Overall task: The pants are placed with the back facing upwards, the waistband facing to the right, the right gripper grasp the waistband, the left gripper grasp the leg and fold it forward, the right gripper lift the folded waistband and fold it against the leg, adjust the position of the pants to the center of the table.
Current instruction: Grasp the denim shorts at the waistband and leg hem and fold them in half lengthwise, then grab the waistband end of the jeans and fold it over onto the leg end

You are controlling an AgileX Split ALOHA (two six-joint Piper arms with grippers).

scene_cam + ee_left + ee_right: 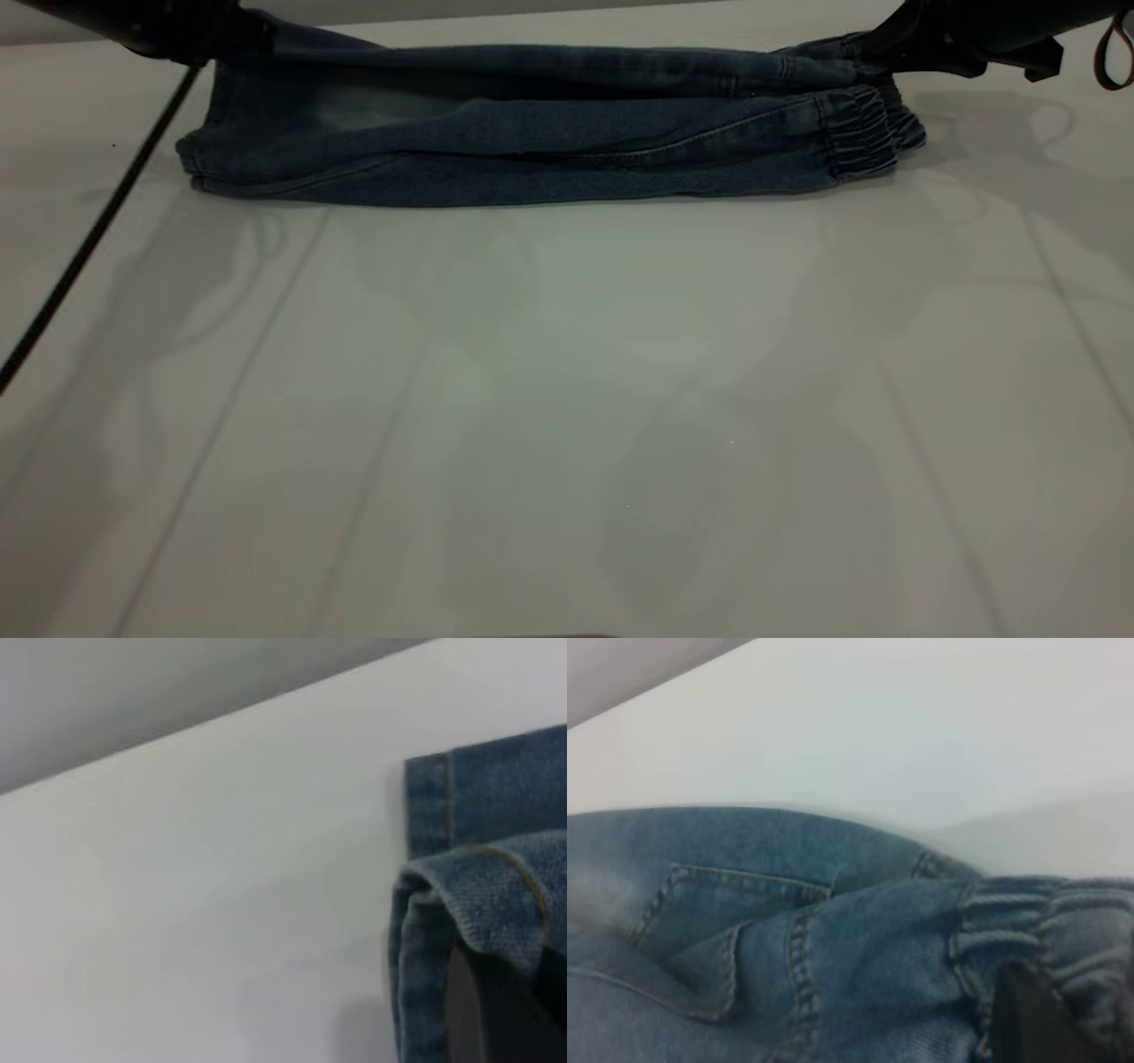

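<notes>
1. The pants [532,133] lay folded lengthwise into a long narrow strip at the far side of the table [567,425], one half doubled over the other.
2. The waistband [864,133], gathered and ruffled, sat at the strip's right end; the leg [266,151] hems sat at the left end, so the long axis ran left to right across the table.
3. The right gripper [886,53] was at the far right corner of the strip, clamped on the waistband; in the right wrist view a dark finger [1028,1019] pressed into the ruffled elastic [1063,930], with a back pocket [726,939] just beside it.
4. The left gripper [199,44] was at the far left corner, closed on the leg hem; in the left wrist view a dark finger [496,1010] sat under a curled fold of denim [478,895], above a flat hem [443,797] lying on the table.
5. A thin black cable [89,239] slanted down from the left arm across the table's left side, passing just beside the hem end.
6. The near half of the table lay bare and white, crossed only by faint shadows.
7. The table's far edge ran close behind the strip.
</notes>
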